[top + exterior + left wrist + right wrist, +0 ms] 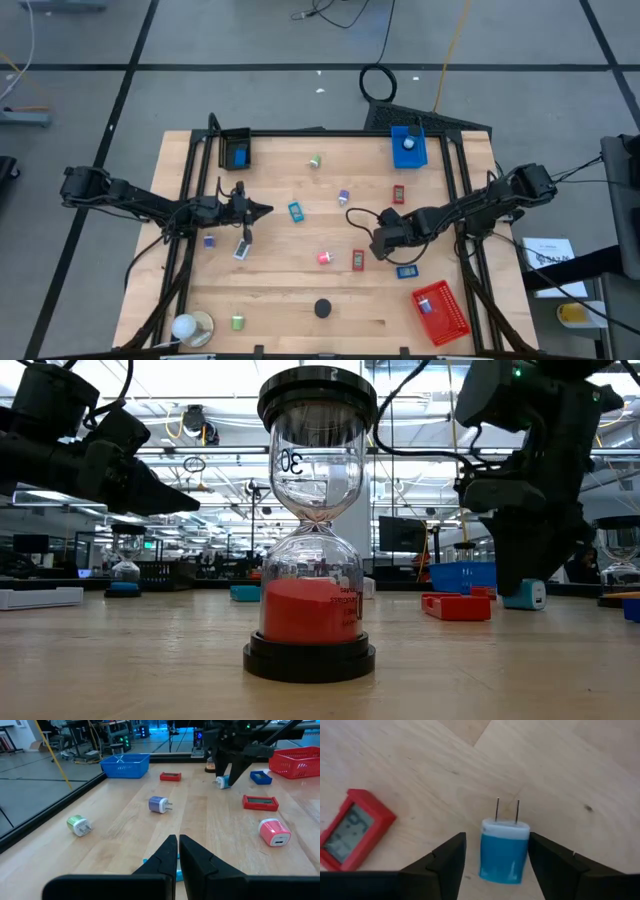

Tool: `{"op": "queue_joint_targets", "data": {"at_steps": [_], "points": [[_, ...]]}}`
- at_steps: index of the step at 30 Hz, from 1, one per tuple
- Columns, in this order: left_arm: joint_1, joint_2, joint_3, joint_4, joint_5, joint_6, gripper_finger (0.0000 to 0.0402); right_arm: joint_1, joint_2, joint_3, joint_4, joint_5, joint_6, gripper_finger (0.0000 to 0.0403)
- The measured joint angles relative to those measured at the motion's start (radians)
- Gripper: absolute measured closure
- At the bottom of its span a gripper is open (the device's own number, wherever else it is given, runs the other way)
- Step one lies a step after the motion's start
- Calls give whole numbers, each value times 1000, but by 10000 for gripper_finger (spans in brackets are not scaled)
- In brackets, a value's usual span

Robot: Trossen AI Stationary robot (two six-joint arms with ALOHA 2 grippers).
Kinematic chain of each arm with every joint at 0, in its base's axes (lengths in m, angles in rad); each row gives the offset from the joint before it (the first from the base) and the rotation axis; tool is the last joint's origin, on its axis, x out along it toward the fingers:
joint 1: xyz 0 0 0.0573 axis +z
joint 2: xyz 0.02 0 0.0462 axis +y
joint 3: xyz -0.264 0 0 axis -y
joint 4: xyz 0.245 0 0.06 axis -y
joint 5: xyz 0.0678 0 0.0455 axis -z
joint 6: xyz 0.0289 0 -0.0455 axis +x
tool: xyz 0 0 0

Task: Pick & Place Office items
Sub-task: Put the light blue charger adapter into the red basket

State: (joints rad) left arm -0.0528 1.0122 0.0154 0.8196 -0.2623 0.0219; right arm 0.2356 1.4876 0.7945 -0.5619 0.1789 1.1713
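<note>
Blue-and-white plug charger (504, 851) flat on wood, prongs out

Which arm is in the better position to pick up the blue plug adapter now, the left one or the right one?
The right. Its gripper is open with the blue plug adapter lying between the fingers, so it likely only needs to close. The left gripper is shut and sits far across the table.

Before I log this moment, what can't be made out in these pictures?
- Whether the right gripper touches the blue charger: in the right wrist view, gaps show on both sides; in the high view, the arm covers it.
- What the blue item in the black tray is: high view, too small.
- Much of the table: low view, blocked by the hourglass.
</note>
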Motion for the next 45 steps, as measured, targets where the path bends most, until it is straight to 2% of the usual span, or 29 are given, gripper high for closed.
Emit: {"op": "queue_joint_targets", "data": {"at_steps": [10,14,17,22,27,30,38,45], "points": [[0,0,0,0,0,1,376,0,0,-25,12,-1,-31,266],[0,0,0,0,0,2,376,0,-7,0,-5,-82,-41,275],[0,0,0,0,0,2,376,18,-9,53,-39,-147,-39,270],[0,0,0,0,0,1,376,105,-10,204,-192,-180,-16,269],[0,0,0,0,0,0,376,257,-10,349,-340,-125,109,270],[0,0,0,0,0,0,376,362,-10,386,-390,-88,236,270],[0,0,0,0,0,0,376,647,9,388,-478,-59,663,269],[0,0,0,0,0,0,376,791,17,344,-541,-55,938,269]]}}
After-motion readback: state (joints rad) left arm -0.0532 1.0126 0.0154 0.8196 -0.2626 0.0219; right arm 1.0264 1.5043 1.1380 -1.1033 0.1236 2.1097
